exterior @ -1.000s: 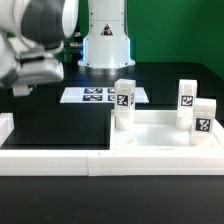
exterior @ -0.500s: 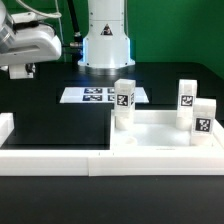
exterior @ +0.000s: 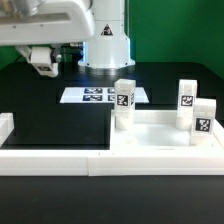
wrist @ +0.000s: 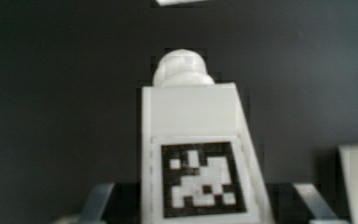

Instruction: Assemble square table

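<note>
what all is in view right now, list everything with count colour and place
square table slab: one, white, on the table at the exterior view's right
legs standing on the slab: three, white with black-and-white tags, one at its far-left corner, two at its right side
fourth leg: one, white, tagged, filling the wrist view between the fingers
marker board: one, white, flat behind the slab
border wall: one, white, low, along the front
hand: one, upper left of the exterior view, shut on the fourth leg

Three upright legs (exterior: 124, 103) crowd the slab (exterior: 160, 140); black table (exterior: 50, 115) open.
</note>
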